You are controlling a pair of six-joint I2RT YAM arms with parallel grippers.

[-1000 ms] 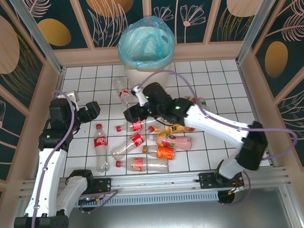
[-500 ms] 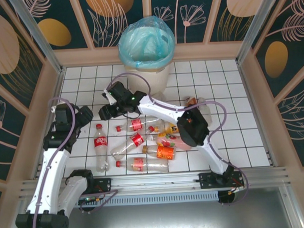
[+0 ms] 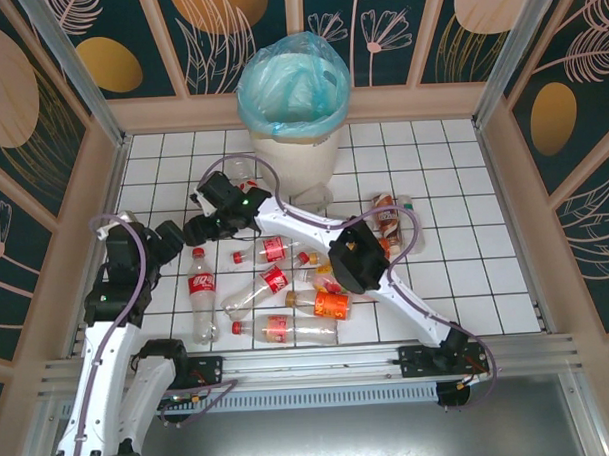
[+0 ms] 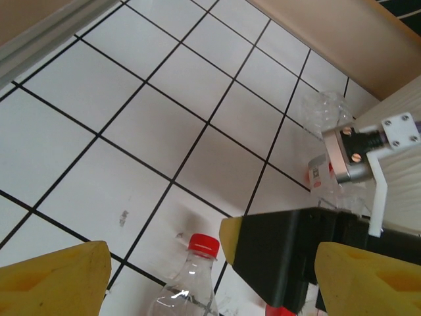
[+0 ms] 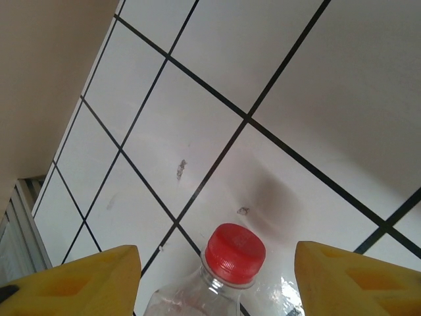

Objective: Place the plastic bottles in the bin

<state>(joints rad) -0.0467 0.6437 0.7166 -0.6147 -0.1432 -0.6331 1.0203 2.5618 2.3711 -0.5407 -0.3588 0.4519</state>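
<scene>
A clear bottle with a red cap and red label lies left of the bottle pile. Its cap sits between my right gripper's open yellow fingers, untouched. My right gripper has reached far left, just above that cap. My left gripper hovers right beside it, open, facing the same cap with the right gripper's black body in front of it. The bin with its blue bag stands at the back centre.
A crushed clear bottle lies by the bin's left foot, seen too in the left wrist view. Two more bottles lie at the right. The right arm's elbow hangs over the pile. Enclosure walls ring the tiled floor.
My right arm has swung from the pile's middle far to the left, ending at the red-capped bottle. My left gripper has dropped back slightly toward the near left.
</scene>
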